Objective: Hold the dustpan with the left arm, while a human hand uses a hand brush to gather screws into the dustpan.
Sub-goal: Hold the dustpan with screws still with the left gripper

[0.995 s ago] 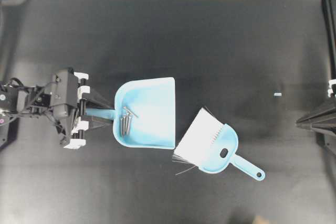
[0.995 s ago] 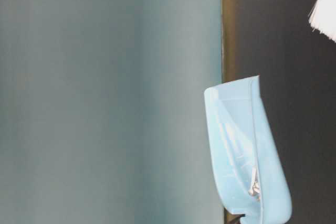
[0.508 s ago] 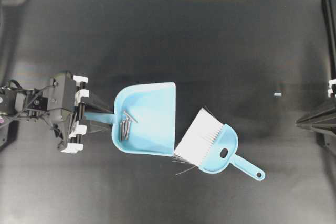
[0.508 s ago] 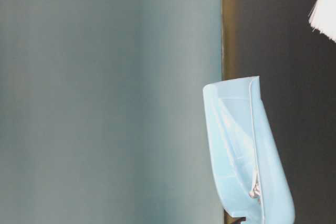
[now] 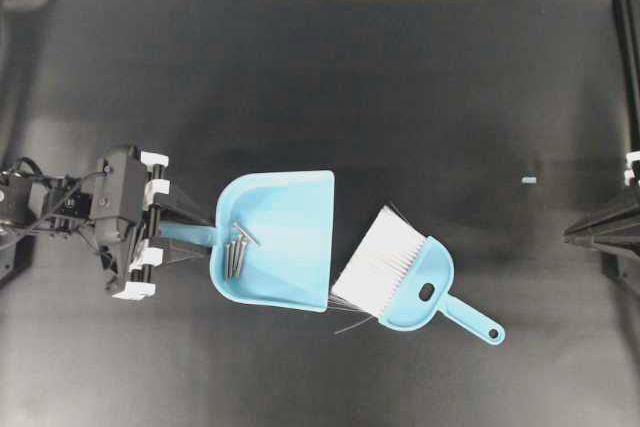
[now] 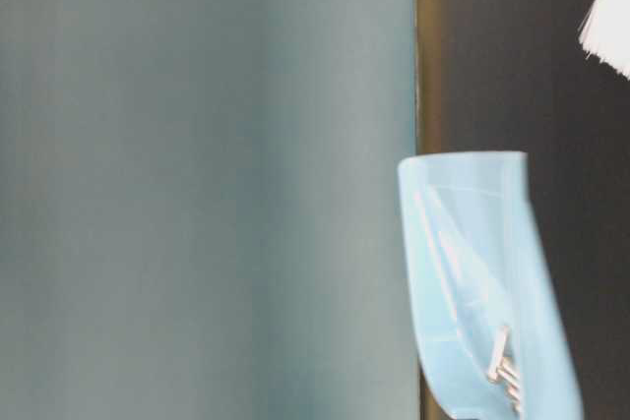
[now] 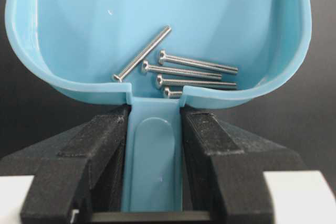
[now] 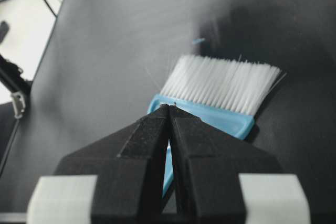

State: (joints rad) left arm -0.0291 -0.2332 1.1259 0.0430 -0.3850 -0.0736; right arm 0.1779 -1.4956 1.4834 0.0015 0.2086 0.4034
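Left gripper (image 7: 155, 140) is clamping the dustpan (image 5: 285, 237) handle between its fingers (image 7: 97, 153). Five screws (image 7: 181, 72) are lying inside the pan at its back wall. The brush (image 5: 400, 272) is lying just beside the pan's front edge. Right gripper (image 8: 170, 116) is sitting with fingers pressed together, holding nothing.

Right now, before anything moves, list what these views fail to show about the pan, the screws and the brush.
- Screws: left wrist view shows five; the pan's back rim hides part of the lowest. Overhead they bunch together, too small to count.
- Pan: table-level view cuts it off at the bottom edge and blurs it.
- Brush: table-level view catches only bristle tips at its right edge; in the right wrist view the right gripper covers its handle.
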